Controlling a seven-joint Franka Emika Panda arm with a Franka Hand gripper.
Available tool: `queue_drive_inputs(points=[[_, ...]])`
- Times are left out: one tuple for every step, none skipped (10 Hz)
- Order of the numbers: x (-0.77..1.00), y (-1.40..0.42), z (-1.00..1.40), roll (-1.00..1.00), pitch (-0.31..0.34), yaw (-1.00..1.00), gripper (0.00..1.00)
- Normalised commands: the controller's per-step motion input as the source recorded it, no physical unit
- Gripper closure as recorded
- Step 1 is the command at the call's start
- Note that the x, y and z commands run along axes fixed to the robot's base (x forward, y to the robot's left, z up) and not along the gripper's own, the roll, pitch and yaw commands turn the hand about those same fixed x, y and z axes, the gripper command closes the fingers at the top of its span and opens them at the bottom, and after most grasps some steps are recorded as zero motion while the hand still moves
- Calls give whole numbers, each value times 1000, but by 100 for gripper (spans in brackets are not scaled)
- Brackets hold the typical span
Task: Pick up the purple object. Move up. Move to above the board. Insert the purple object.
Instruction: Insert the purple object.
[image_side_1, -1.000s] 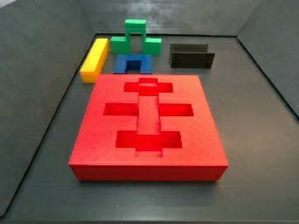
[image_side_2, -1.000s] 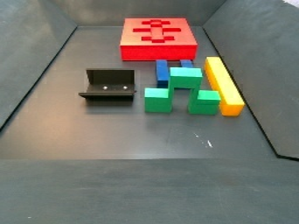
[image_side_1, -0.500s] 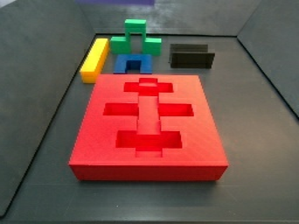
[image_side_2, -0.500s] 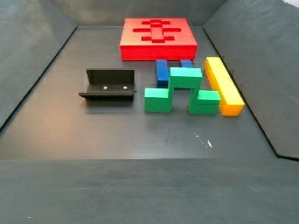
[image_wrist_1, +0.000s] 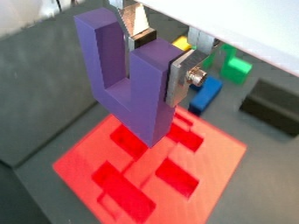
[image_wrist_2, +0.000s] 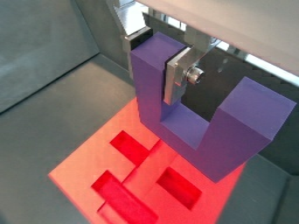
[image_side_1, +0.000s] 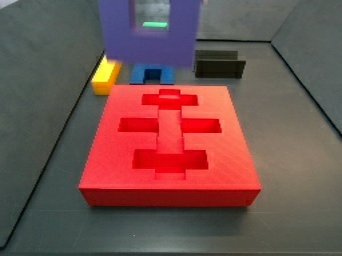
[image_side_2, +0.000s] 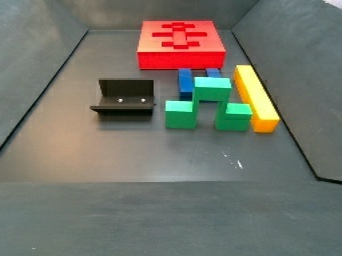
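In both wrist views my gripper (image_wrist_1: 156, 57) (image_wrist_2: 158, 57) is shut on the purple object (image_wrist_1: 117, 79) (image_wrist_2: 222, 122), a U-shaped block hanging base down. The silver fingers (image_wrist_1: 181, 77) clamp one of its upright arms. The red board (image_wrist_1: 222, 156) (image_wrist_2: 87, 162) with its darker slots lies beneath the block, with a gap between them. In a side view the purple object (image_side_1: 127, 40) hangs at the top of the frame, over the far end of the board (image_side_1: 227, 150); the gripper itself is cut off there. The board (image_side_2: 147, 40) shows again at the far end of the floor, without the purple object or the gripper.
Beyond the board lie a yellow bar (image_side_2: 254, 95) (image_side_1: 104, 72), a blue block (image_side_2: 186, 80) (image_side_1: 154, 72) and one green block (image_side_2: 210, 87) (image_side_2: 179, 113) (image_side_2: 235, 116). The dark fixture (image_side_2: 123, 98) (image_side_1: 221, 65) stands on the floor beside them. Grey walls enclose the floor.
The purple object has come into a side view from the top and now hangs over the board's far end. The blocks, the board and the fixture have not moved.
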Motion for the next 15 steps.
queue_drive_inputs(points=[[-126, -303, -603, 30, -289, 180, 100], [-171, -251, -297, 119, -396, 260, 100], [-11, -331, -89, 233, -381, 246, 100], [0, -331, -74, 243, -344, 246, 100], [57, -371, -97, 229, -327, 229, 100], [206, -451, -146, 239, -284, 163, 100], [397, -480, -283, 226, -226, 83, 100], [323, -309, -483, 137, -189, 80, 100], [171, -249, -369, 234, -59, 109, 100], [-3, -66, -406, 180, -13, 3, 100], [0, 0, -389, 116, -20, 117, 100], [0, 0, -374, 113, -39, 206, 100], [54, 0, -300, 124, -27, 206, 100], [123, -146, -269, 110, -16, 240, 100], [197, -240, -251, 139, 0, 254, 100]])
